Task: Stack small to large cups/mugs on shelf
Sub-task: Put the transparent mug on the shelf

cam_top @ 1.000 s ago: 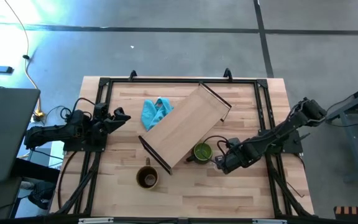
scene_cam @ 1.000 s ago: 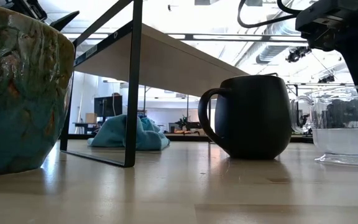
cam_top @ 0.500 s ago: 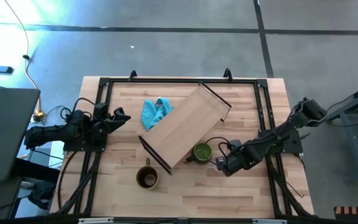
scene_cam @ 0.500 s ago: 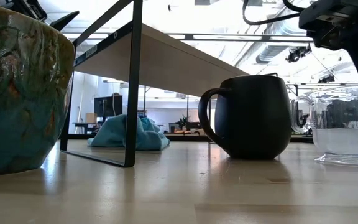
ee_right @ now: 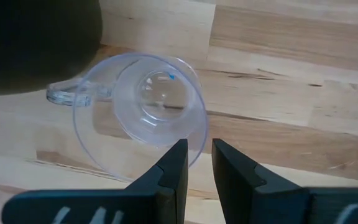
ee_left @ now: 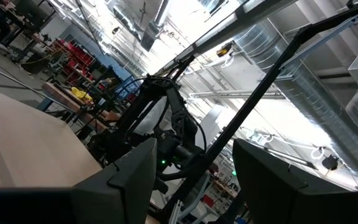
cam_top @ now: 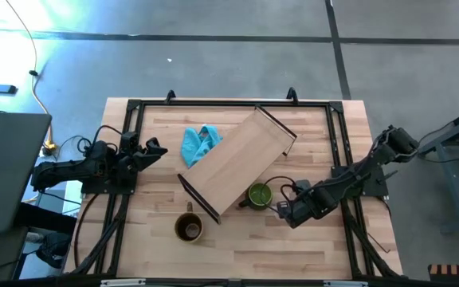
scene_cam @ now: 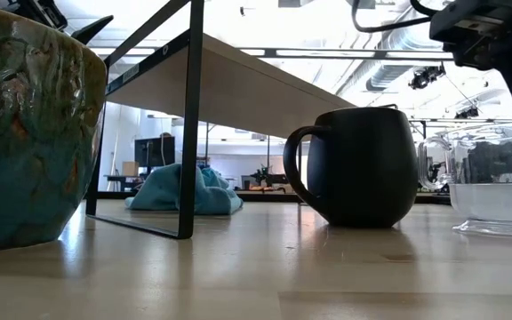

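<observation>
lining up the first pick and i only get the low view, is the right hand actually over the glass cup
Observer: Yes. The right hand sits above the clear glass cup, fingers astride its rim, a narrow gap between them.
Operator: what's beside the cup
Observer: The green mug, between the cup and the shelf.
Operator: and the left hand
Observer: The left hand waits at the table's left edge, open, holding nothing.

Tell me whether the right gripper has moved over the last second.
Yes, slightly. In the low view the right gripper has drifted a little to the right. Its fingers straddle the clear glass cup rim.
</observation>
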